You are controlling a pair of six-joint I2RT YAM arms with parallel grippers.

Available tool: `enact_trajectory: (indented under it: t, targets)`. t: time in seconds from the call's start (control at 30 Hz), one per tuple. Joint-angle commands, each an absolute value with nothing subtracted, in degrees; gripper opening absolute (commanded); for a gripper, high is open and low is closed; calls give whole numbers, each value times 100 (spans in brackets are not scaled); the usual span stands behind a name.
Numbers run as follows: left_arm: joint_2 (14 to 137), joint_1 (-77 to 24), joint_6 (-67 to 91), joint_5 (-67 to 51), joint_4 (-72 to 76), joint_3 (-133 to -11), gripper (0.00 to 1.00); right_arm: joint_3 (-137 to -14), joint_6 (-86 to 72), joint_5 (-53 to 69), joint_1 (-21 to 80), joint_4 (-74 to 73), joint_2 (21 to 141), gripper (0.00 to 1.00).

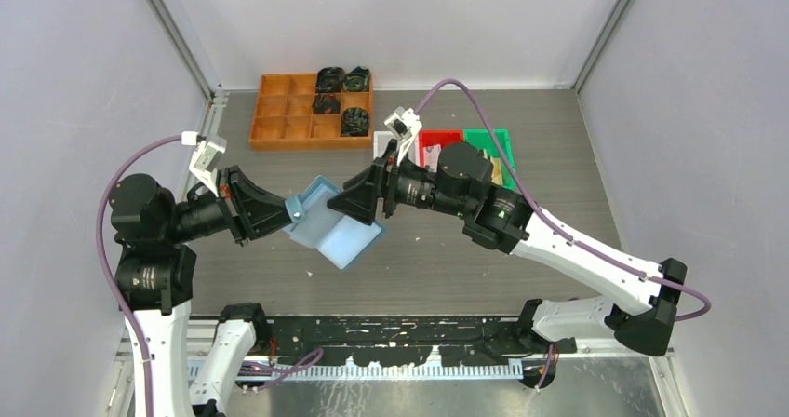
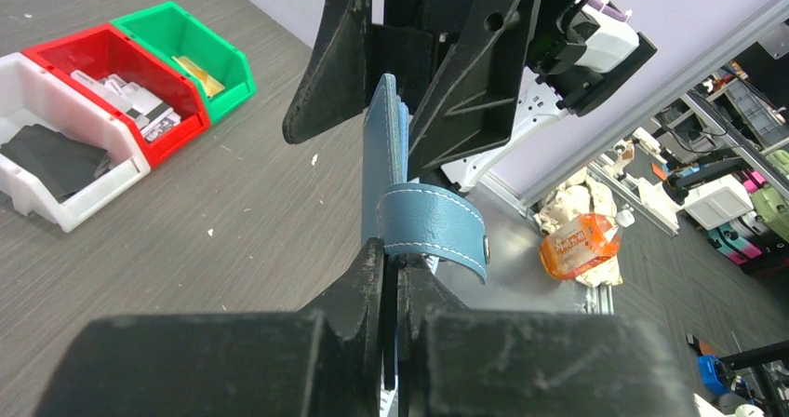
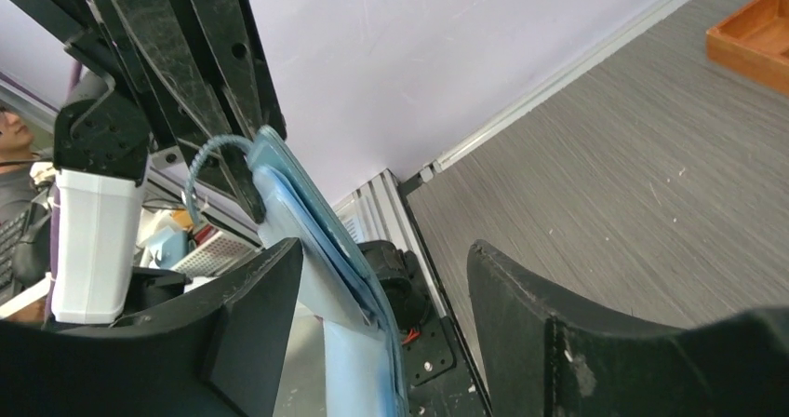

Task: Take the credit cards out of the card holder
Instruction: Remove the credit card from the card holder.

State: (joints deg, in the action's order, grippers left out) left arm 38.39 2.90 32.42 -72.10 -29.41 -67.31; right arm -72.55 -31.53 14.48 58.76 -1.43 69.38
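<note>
The left gripper [image 1: 294, 211] squeezes tight on the edge of the card holder [image 1: 342, 238], right by its little tab loop [image 2: 433, 226]. The holder is light blue, soft and flat, up in the air over the table [image 1: 437, 259]. The right gripper [image 1: 346, 203] has its fingers [image 3: 251, 324] wide apart, one on each side of the holder. Both arms bend in toward each other.

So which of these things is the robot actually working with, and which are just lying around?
Part of the job:
blue card holder
left fingers, clamped on it
right fingers, open around it
No cards showing.

Just lying about:
orange tray
red bin
green bin
white bin
</note>
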Motion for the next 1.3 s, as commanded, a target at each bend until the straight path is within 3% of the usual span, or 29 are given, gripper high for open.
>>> enact_trajectory:
  t: [0.0,0.33,0.6,0.73,1.1,1.27]
  targets:
    - [3862,280,3304,-7322,-2623,-6918,0,-7072,-2979,1592,5928,-303,6670,70]
    - [3903,276,3586,-7295,-2337,-6910,0,-7028,-2458,1890,6009,-1161,6256,68]
    - [3907,279,3577,-7287,-2355,-6864,0,-6614,-2415,1860,6008,-736,4928,90]
    - [3904,278,3641,-7286,-2323,-6865,0,-6738,-2690,1293,6003,-593,5043,92]
    - [3885,273,3799,-7328,-2294,-6910,0,-7615,-3207,1317,6009,-403,6640,84]
    - [3876,278,3982,-7375,-2186,-6874,0,-7588,-3474,1479,6007,-39,6890,72]
